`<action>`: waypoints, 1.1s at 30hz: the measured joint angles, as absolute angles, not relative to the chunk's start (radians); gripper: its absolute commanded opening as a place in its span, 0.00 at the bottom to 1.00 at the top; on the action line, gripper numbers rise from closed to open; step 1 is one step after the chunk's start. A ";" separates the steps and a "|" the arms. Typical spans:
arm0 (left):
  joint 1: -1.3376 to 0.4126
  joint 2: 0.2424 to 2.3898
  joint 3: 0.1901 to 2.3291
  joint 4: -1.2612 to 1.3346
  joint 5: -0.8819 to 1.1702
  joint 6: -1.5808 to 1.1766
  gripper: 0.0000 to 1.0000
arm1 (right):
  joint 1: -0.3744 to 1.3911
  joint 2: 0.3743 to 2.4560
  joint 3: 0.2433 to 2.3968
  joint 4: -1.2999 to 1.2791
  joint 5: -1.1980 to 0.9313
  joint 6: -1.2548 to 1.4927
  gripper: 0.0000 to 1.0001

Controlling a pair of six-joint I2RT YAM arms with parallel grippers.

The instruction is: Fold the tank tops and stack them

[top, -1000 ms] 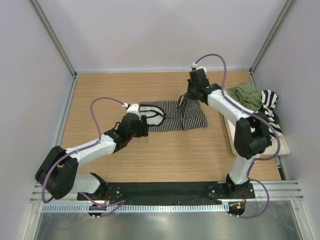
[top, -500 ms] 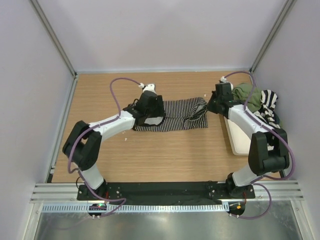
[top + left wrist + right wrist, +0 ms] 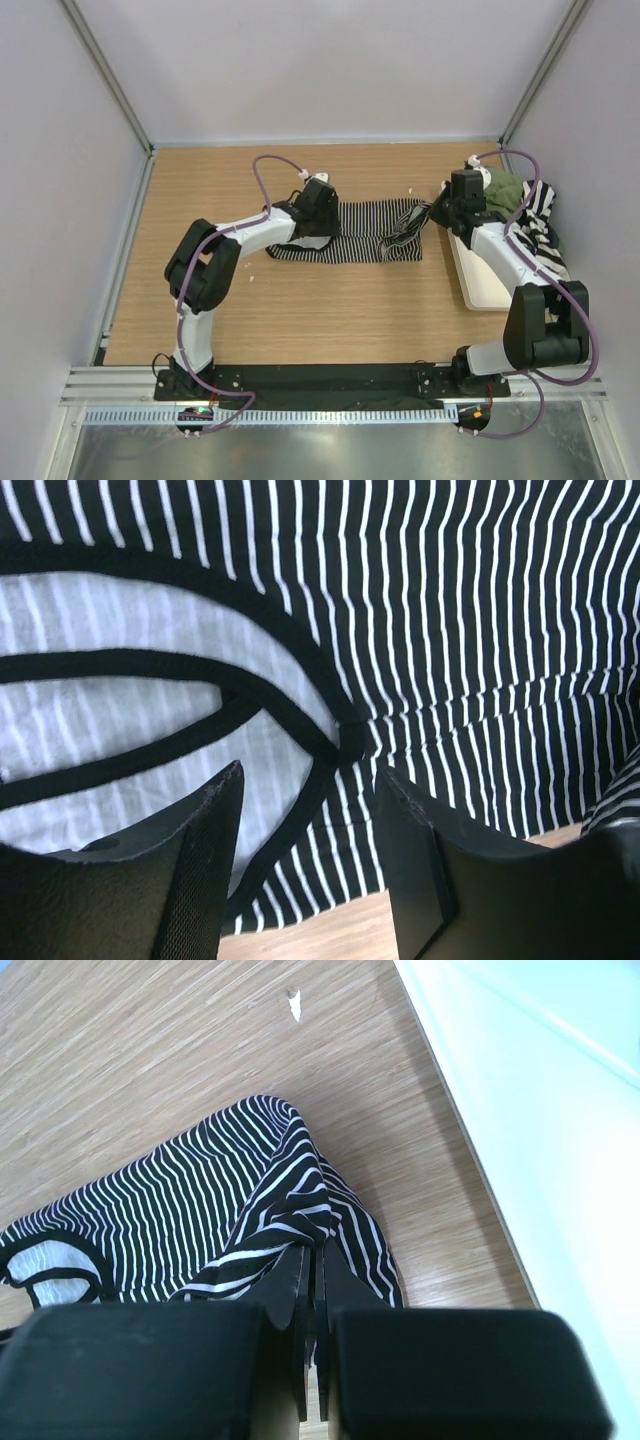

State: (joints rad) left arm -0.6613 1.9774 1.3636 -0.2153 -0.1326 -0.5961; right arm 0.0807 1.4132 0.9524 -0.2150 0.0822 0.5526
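- Presently, the pinstriped tank top (image 3: pixel 355 232) lies spread lengthwise on the table (image 3: pixel 300 310), between the two arms. Most of it is flat, but its right end is gathered and lifted off the wood.
- Left gripper (image 3: pixel 310 780): released, with its fingers (image 3: pixel 200 860) standing apart. It is poised over the top's left end, where the black-bound neckline and armhole edges meet.
- Flat cloth and some bare wood show in the gap between those fingers. Whether the tips touch the cloth, I cannot tell.
- Left wrist view: the near hem of the top and a strip of bare wood show beside the fingertips.
- Right gripper (image 3: pixel 312 1260): clenched on a fold of the pinstriped tank top at its right end. The cloth rises to a peak into the closed jaws and drapes down on both sides.
- From above, the right gripper sits over the table, just beside the left edge of the tray (image 3: pixel 478 283).
- Green tank top (image 3: pixel 507 190): crumpled in a heap at the far end of the tray.
- Broad-striped tank top (image 3: pixel 541 215): crumpled on the tray too, to the right of the green one and touching it. The right arm hides part of it.
- A small white speck (image 3: pixel 293 1000) lies on the wood beyond the lifted end, seen in the right wrist view.
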 measured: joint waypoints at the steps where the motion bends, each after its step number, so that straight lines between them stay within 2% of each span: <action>1: -0.662 1.993 1.384 -0.224 -0.128 -0.598 0.54 | 0.081 1.413 0.951 -0.212 0.082 0.554 0.01; 5: -0.662 2.027 1.430 -0.241 -0.111 -0.603 0.48 | 0.081 1.413 0.947 -0.205 0.082 0.556 0.01; 18: -0.691 2.115 1.569 -0.336 -0.110 -0.607 0.38 | 0.074 1.413 0.936 -0.192 0.080 0.557 0.01; 21: -0.691 2.154 1.625 -0.384 -0.109 -0.612 0.24 | 0.073 1.413 0.933 -0.189 0.080 0.558 0.01; 23: -0.691 2.178 1.656 -0.404 -0.110 -0.620 0.02 | 0.070 1.412 0.932 -0.188 0.080 0.558 0.01; 28: -0.675 2.162 1.611 -0.405 -0.112 -0.628 0.00 | 0.063 1.407 0.919 -0.185 0.075 0.559 0.01; 33: -0.594 1.976 1.375 -0.374 -0.111 -0.638 0.00 | 0.063 1.407 0.913 -0.173 0.006 0.559 0.01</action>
